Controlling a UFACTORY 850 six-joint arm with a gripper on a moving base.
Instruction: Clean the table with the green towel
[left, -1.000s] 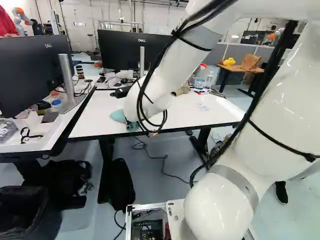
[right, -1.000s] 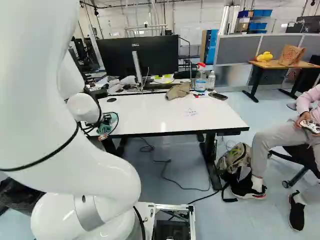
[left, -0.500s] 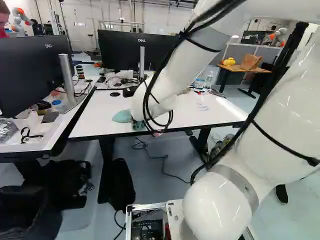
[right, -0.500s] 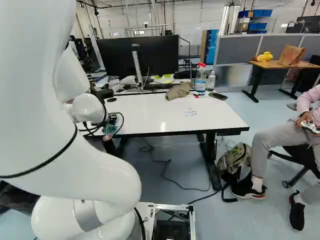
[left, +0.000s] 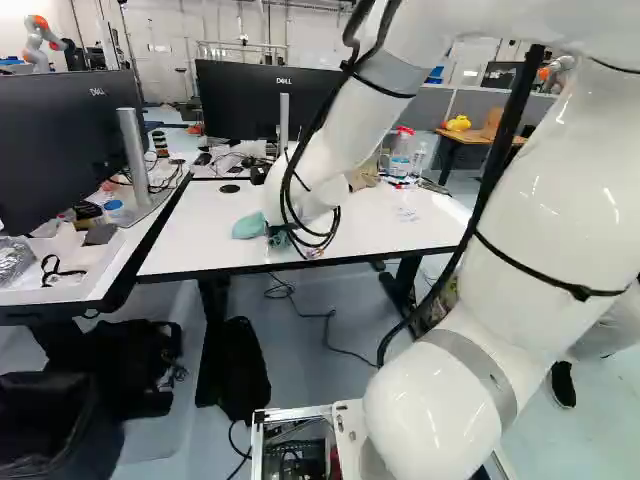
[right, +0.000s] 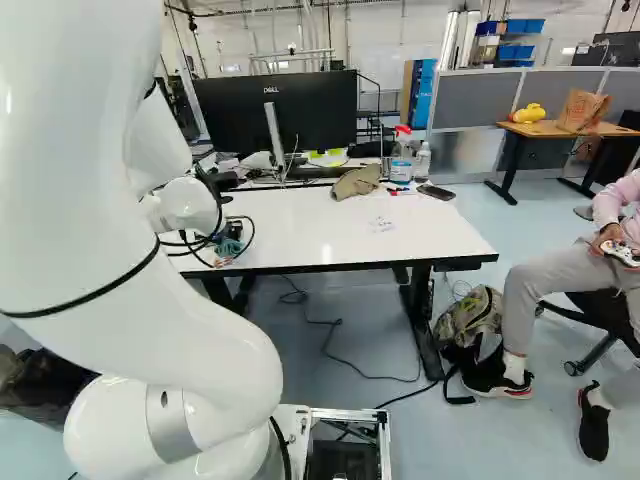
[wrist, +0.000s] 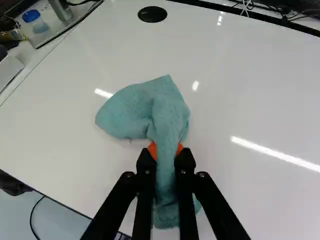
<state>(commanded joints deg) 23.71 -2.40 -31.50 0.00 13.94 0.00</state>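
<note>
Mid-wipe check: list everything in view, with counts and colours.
Towel: one, blue-green, on the white table, pinched in the gripper
White table: one, ahead of the arm
Near monitors: two, black, beyond and left of the white table
Disc: one, black, on the white table
Crumpled cloth: one, tan, far edge
Spray bottle: one, red-topped, past the cloth
Phone-like slab: one, dark, far right corner
Backpack: one, tan, floor
Paper bag: one, brown, wooden table
Duck-like object: one, yellow, beside the bag
Arm: one, white, rising from its base joint
Gripper: one, black, orange pads, shut on the towel
</note>
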